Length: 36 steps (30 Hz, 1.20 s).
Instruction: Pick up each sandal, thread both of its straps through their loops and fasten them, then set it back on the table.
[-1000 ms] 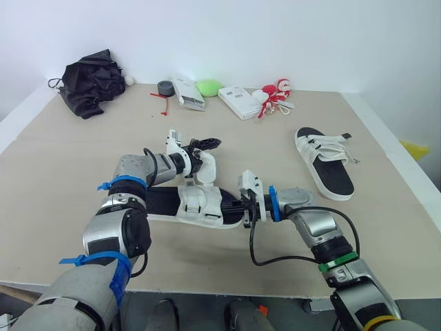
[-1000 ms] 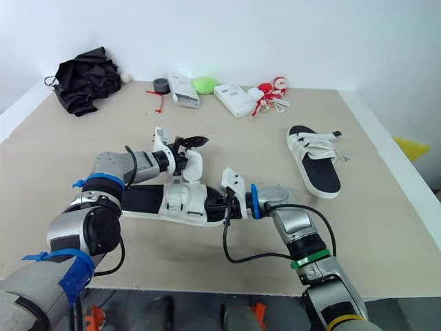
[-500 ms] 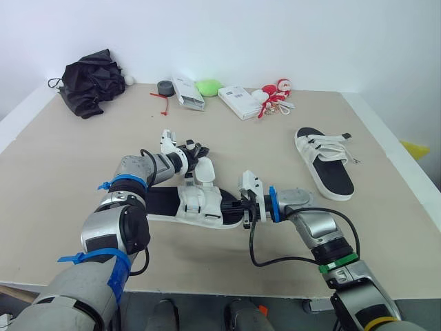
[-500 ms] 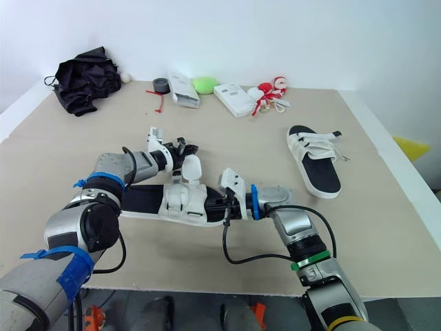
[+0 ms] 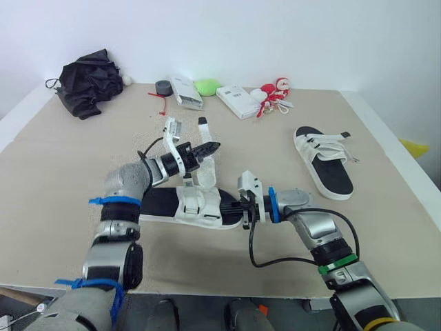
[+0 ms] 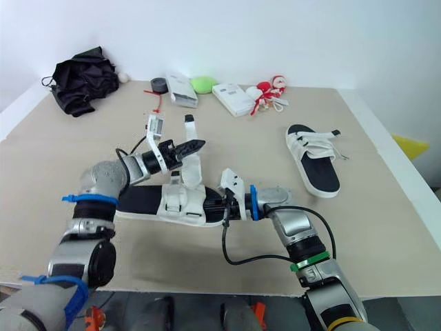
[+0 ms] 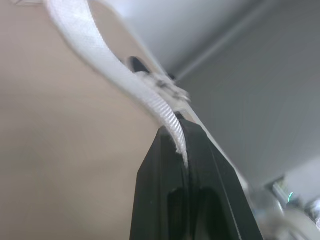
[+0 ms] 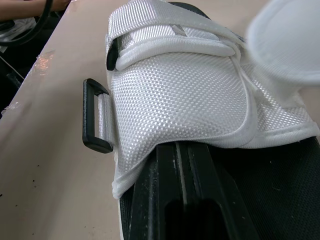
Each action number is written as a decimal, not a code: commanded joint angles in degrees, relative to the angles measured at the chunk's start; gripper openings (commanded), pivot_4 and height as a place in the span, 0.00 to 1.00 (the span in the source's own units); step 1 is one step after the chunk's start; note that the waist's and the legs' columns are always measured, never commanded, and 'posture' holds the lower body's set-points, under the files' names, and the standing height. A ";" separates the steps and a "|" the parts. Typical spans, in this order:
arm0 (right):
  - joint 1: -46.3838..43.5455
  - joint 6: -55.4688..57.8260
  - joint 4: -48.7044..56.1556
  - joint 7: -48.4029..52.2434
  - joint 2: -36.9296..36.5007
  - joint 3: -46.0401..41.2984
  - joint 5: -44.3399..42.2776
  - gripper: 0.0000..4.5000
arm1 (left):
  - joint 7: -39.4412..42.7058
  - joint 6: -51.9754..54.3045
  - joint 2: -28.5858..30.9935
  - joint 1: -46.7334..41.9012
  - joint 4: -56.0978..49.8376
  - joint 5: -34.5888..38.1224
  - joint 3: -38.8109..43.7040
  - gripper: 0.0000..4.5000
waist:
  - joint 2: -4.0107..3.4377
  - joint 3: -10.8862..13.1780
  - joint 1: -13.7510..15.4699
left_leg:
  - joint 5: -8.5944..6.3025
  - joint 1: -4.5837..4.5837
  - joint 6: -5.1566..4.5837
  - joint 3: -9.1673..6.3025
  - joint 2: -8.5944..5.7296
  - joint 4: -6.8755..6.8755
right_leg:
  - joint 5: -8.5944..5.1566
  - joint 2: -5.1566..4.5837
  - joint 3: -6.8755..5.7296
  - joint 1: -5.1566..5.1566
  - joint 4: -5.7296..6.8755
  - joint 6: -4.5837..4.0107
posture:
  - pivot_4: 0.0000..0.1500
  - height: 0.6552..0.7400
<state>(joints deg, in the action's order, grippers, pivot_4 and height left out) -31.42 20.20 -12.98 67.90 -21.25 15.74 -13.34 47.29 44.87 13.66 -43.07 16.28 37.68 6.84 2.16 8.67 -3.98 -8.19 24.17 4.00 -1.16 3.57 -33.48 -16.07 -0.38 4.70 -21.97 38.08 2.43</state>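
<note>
The near sandal (image 5: 186, 204), black-soled with white straps, lies across the table in front of me. One white strap (image 7: 95, 45) is pinched between my left gripper's (image 5: 211, 146) shut fingers. That strap stands up from the sandal, its dark tip (image 5: 202, 122) pointing upward. My right gripper (image 5: 238, 206) is shut on the sandal's right end, its fingers (image 8: 165, 175) reaching under the white woven upper (image 8: 175, 95). A black loop (image 8: 93, 122) sticks out at the side of that upper. The second sandal (image 5: 322, 160) lies flat at the right, apart from both grippers.
Along the table's far edge lie a black bag (image 5: 88, 81), a tape roll (image 5: 164, 87), two white boxes (image 5: 187, 93) (image 5: 236, 101), a green object (image 5: 208, 87) and a red-and-white toy (image 5: 273, 93). A yellow object (image 5: 413, 148) lies past the right edge.
My left gripper went from open to shut on the strap, then lifted it upright above the sandal. The right gripper and the sandal's sole stayed put.
</note>
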 commanded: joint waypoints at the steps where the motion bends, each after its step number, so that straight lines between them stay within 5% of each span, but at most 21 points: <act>1: 3.51 3.21 -4.37 -0.74 -1.69 3.25 3.33 0.00 | 12.11 -15.16 4.58 7.69 -14.00 -5.10 -5.91 0.01 | -0.04 -0.02 0.07 | -0.03 -0.05 0.04 0.01 0.00 -0.01 | -0.04 -0.01 0.01 0.06 0.00 0.00 | 1.00 0.98; 9: 2.58 3.03 -5.16 0.03 -1.49 3.93 3.40 0.00 | 28.54 -62.71 9.10 15.00 -10.15 -21.12 -14.01 0.01 | -0.04 -0.02 0.78 | -0.02 -0.07 -0.03 0.13 0.01 -0.09 | -0.24 -0.05 0.11 0.04 -0.02 -0.46 | 1.00 0.98; 17: 1.93 2.76 -5.80 0.77 -1.67 3.99 3.60 0.00 | 27.44 -97.74 7.75 7.83 5.65 -28.56 -16.75 0.01 | -0.05 -0.03 1.00 | -0.16 -0.05 -0.27 0.18 0.07 -0.09 | -0.15 0.03 0.14 -0.01 -0.02 -0.22 | 1.00 0.98; 20: 1.96 2.69 -5.80 0.82 -1.77 3.98 3.67 0.00 | 28.85 -101.75 8.96 5.84 9.00 -26.92 -18.18 0.17 | -0.05 -0.03 1.01 | -0.17 -0.04 -0.29 0.18 0.07 -0.11 | -0.14 0.04 0.14 0.00 -0.02 -0.18 | 1.00 0.98; 27: 1.87 2.72 -5.83 0.92 -1.92 3.76 3.65 0.00 | 31.51 -104.04 14.16 6.75 9.43 -22.82 -21.34 0.82 | -0.08 -0.03 1.02 | -0.18 -0.04 -0.32 0.17 0.10 -0.11 | -0.14 0.07 0.12 0.01 0.01 -0.15 | 1.00 0.98; 33: 1.83 2.75 -5.84 0.98 -1.89 3.74 3.56 0.00 | 36.48 -95.73 21.96 11.12 4.08 -18.18 -22.94 0.82 | -0.12 -0.03 1.02 | -0.18 -0.06 -0.32 0.17 0.12 -0.12 | -0.16 0.07 0.12 0.02 0.02 -0.17 | 1.00 0.98; 36: 1.83 2.85 -5.64 1.20 -1.88 3.78 3.40 0.00 | 35.44 -74.88 29.00 16.98 -5.21 -11.79 -20.96 0.82 | -0.17 -0.01 1.01 | -0.18 -0.06 -0.33 0.18 0.18 -0.12 | -0.18 0.08 0.11 0.00 0.06 -0.22 | 1.00 0.98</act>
<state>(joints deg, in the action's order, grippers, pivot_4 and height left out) -32.44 20.20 -14.18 69.76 -22.07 15.93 -13.32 84.23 -41.82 39.86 -27.92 17.46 20.77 -15.90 2.00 8.67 -2.96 -8.37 24.11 3.67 -1.00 3.74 -33.61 -16.31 -0.31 4.78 -21.96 38.15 2.13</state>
